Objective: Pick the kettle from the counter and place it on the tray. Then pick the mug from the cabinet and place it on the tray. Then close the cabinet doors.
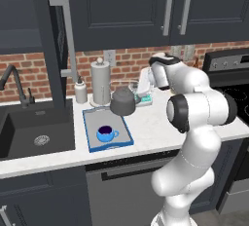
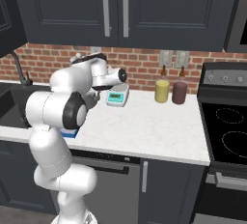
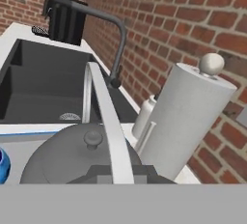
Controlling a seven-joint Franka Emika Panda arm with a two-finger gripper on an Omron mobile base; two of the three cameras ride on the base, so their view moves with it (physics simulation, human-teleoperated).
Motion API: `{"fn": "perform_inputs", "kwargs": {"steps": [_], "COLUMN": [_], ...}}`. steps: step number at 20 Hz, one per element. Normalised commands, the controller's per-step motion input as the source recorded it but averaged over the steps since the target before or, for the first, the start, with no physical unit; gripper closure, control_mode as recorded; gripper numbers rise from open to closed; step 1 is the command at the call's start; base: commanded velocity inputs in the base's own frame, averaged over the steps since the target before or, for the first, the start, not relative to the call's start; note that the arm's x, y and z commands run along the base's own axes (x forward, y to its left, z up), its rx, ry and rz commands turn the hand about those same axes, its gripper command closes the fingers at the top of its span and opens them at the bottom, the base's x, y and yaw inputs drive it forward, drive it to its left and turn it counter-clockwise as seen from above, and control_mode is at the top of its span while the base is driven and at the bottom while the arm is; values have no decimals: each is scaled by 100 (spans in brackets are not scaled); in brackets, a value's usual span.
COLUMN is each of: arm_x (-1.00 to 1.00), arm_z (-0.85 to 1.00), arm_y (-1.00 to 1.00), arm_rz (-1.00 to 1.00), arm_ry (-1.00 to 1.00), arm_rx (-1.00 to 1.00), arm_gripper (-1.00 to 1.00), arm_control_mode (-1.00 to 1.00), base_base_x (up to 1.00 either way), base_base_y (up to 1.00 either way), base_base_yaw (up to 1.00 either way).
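— Where's the kettle [image 1: 122, 102] now?

— Off the tabletop [image 1: 160, 127], hanging over the far right corner of the tray [image 1: 92, 141], with the claw [image 3: 120, 172] pinched shut on its arched handle. The mug [image 1: 105, 133] already sits on the tray, nearer us.

— So the kettle step is in hand?

— I'd say so. Next it should come down on the bare tray, clear of the mug and the paper-towel roll [image 1: 100, 82], then the open cabinet door [image 1: 58, 35].

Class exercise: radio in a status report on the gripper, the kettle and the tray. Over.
Gripper shut on kettle handle. Kettle over far edge of tray; whether it's resting there can't be told. Mug already on tray. Paper towel roll close behind kettle.
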Motion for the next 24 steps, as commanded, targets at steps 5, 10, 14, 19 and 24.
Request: {"fn": "perform_inputs", "kwargs": {"steps": [5, 10, 14, 19, 24], "arm_x": [22, 18, 7, 0, 2], "arm_z": [-4, -7, -14, -20, -17], "arm_y": [7, 11, 20, 27, 28], "arm_rz": [0, 0, 0, 0, 0], "arm_ry": [0, 0, 0, 0, 1], "arm_rx": [-1, 0, 0, 0, 0], "arm_gripper": [100, 100, 100, 100, 100], "arm_control_mode": [-100, -100, -100, -100, -100], "base_base_x": [0, 0, 0, 0, 0], "base_base_y": [0, 0, 0, 0, 0], "base_base_yaw": [0, 0, 0, 0, 0]}}
